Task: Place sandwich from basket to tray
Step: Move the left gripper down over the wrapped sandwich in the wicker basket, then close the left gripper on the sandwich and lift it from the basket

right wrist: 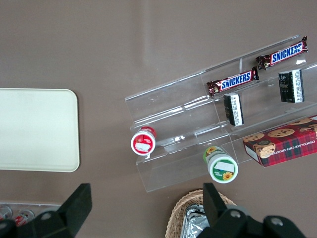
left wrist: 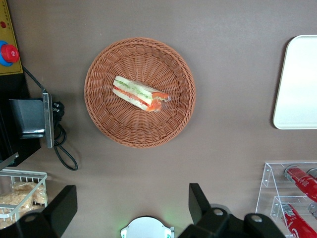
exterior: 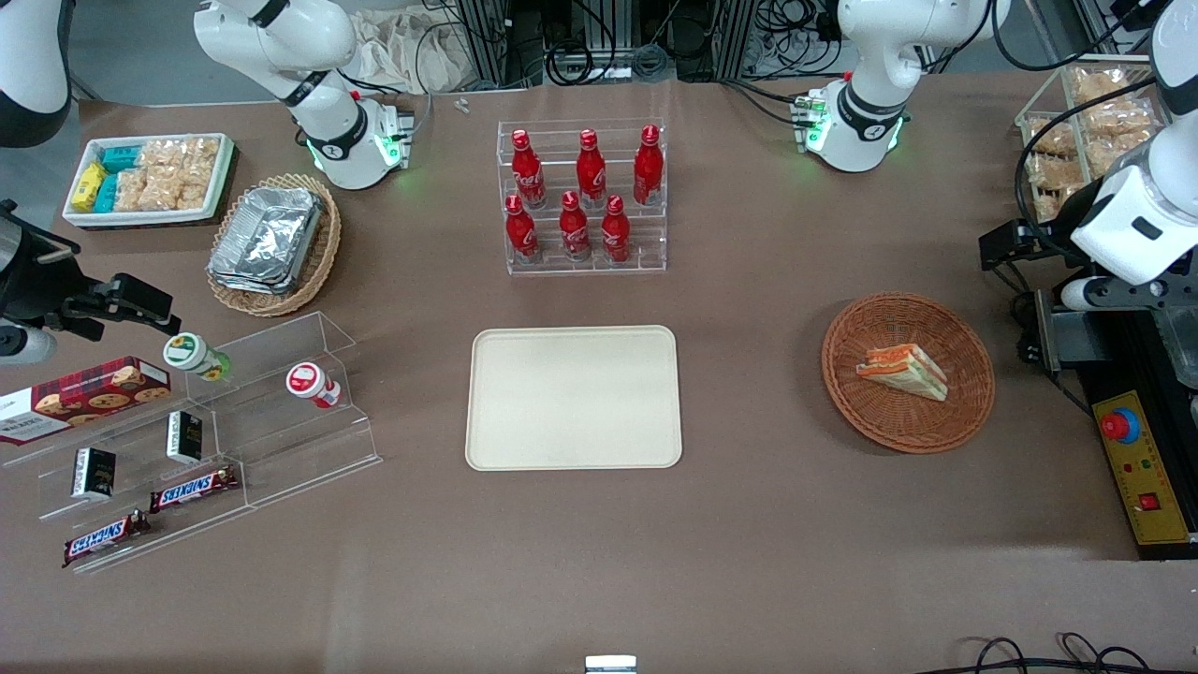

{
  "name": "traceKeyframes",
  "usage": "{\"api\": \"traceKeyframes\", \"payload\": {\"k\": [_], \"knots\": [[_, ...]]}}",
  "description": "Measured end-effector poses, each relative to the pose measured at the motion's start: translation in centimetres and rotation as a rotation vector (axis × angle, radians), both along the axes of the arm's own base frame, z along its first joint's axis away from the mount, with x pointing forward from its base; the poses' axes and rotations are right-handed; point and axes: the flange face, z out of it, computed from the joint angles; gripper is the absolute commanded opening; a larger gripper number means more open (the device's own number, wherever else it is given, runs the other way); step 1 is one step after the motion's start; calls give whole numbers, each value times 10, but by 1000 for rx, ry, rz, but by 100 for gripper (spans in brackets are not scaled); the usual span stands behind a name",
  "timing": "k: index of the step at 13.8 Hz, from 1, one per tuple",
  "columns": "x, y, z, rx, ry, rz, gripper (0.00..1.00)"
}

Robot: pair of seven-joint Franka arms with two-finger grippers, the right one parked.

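Hovering claw (left wrist: 130,214) open, brown tabletop (exterior: 767,524)

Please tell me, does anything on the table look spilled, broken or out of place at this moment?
Nothing stands out. The triangular white-bread sandwich lies whole in the round reddish-brown wicker basket, the flat cream rectangular tray sits bare and square, and the open gripper hangs above the table beside the basket, touching nothing.

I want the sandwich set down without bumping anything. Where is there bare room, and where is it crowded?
The tray is completely bare. Bare table also lies between it and the basket holding the sandwich. It is crowded at the bottle rack and the acrylic snack shelves. The open gripper hangs above the basket's end of the table.
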Motion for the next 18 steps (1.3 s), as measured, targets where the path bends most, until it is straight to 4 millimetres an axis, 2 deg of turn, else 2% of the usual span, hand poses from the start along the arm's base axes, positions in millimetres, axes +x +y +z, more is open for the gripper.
{"api": "traceKeyframes", "payload": {"k": [4,6,7,9,11,13,16,18], "knots": [[0,2,-3,4,12,6,100],[6,7,-18,27,41,131,100],[14,9,-33,48,60,229,100],[38,7,-79,95,83,442,100],[61,2,-137,145,125,671,100],[76,0,-195,202,170,837,100],[75,5,-272,249,176,985,100],[63,21,-308,273,173,1073,100]]}}
